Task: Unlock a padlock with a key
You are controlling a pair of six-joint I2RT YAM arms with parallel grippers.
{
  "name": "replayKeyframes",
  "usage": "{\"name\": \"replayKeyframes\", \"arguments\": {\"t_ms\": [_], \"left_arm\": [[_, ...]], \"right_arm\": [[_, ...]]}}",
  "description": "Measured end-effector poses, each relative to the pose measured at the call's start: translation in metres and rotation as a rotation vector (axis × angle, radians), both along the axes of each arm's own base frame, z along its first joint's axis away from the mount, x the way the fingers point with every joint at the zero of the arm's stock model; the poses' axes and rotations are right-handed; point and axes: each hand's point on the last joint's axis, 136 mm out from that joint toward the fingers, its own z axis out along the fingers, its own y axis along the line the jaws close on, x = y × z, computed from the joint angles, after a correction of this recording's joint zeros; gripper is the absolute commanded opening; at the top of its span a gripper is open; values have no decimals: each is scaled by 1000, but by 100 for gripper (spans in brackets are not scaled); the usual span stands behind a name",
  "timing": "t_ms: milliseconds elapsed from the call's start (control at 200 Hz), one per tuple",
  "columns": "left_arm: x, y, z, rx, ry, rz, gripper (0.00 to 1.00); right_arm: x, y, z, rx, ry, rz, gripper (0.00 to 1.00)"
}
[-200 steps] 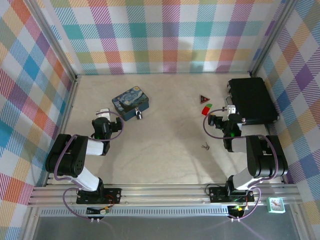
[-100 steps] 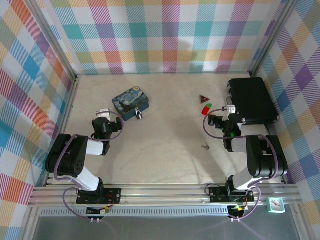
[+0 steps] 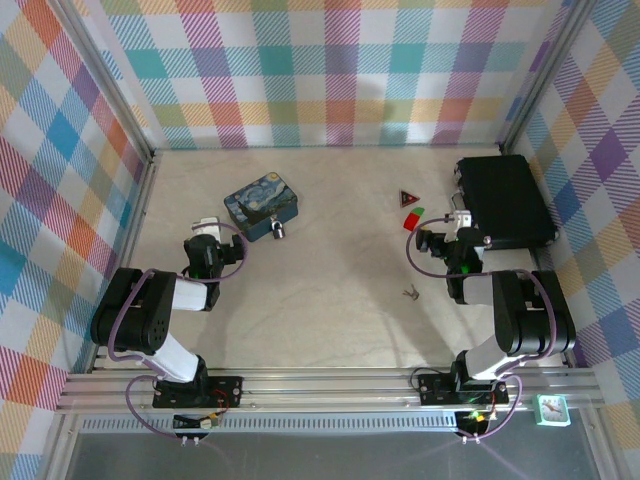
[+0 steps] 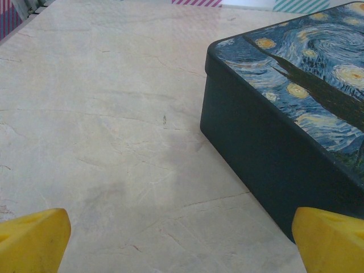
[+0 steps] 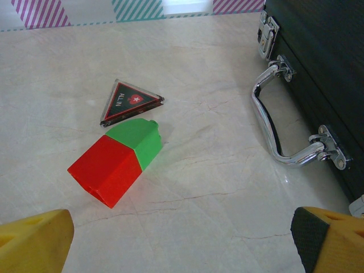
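Right pincer (image 5: 182, 242) wide and empty, left pincer (image 4: 182, 242) likewise. Reach for what looks like the key (image 3: 410, 293), lower right of centre from above, and pinch its head flat. Then carry to the padlock (image 3: 278, 230) just beside the tin (image 3: 262, 203), left of centre.

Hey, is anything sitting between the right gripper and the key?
Nothing visible. The key lies on bare table on the near side of the right gripper; the red-and-green block sits on its far side.

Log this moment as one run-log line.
left jaws open, facing tin | right jaws open, near case | padlock beside tin, untouched | key on table, not gripped
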Motion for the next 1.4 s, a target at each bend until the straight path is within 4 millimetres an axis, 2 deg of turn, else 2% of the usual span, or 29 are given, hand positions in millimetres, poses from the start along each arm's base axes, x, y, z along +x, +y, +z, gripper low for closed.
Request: {"name": "replayKeyframes", "arguments": {"t_ms": [115, 170, 220, 270, 365, 420, 470, 565, 625, 685, 780, 850, 945, 1000, 1120, 1250, 1400], "left_arm": [[0, 0, 0, 4, 4, 0, 100], [-2, 0, 0, 11, 22, 1, 100], [-3, 0, 6, 20, 35, 6, 100], [-2, 1, 21, 26, 26, 18, 100], [5, 5, 65, 10, -9, 54, 100], [9, 6, 92, -13, -26, 78, 100], [12, 6, 114, -50, -29, 90, 100], [15, -4, 137, -134, -9, 68, 94], [13, -18, 136, -206, 32, 27, 92], [8, -35, 127, -283, 92, -12, 92], [-4, -74, 108, -367, 196, -81, 92], [-11, -107, 99, -397, 253, -137, 92], [-13, -149, 99, -431, 292, -208, 92], [-11, -172, 102, -452, 305, -247, 92], [-8, -201, 103, -502, 313, -286, 92], [-9, -214, 96, -539, 335, -290, 92], [-8, -219, 93, -550, 349, -299, 92]], "right_arm": [[-2, 2, 1, -2, 37, 3, 99], [-1, 2, 11, -6, 48, 0, 99], [3, 2, 28, -6, 40, -5, 99], [6, 0, 49, 4, 24, -20, 99], [9, 0, 85, 46, 36, -43, 89], [8, 4, 96, 84, 81, -48, 85], [4, 9, 99, 110, 140, -46, 80], [-18, 24, 80, 157, 314, -32, 69], [-41, 34, 60, 181, 447, -28, 62], [-69, 43, 38, 202, 593, -26, 55], [-105, 57, 15, 224, 778, -13, 42], [-125, 65, 4, 230, 879, -16, 40], [-145, 73, -14, 218, 983, -34, 41], [-153, 76, -24, 204, 1030, -49, 41], [-166, 76, -43, 180, 1095, -104, 41], [-168, 69, -55, 180, 1103, -181, 37], [-164, 67, -61, 203, 1073, -233, 32]]}}
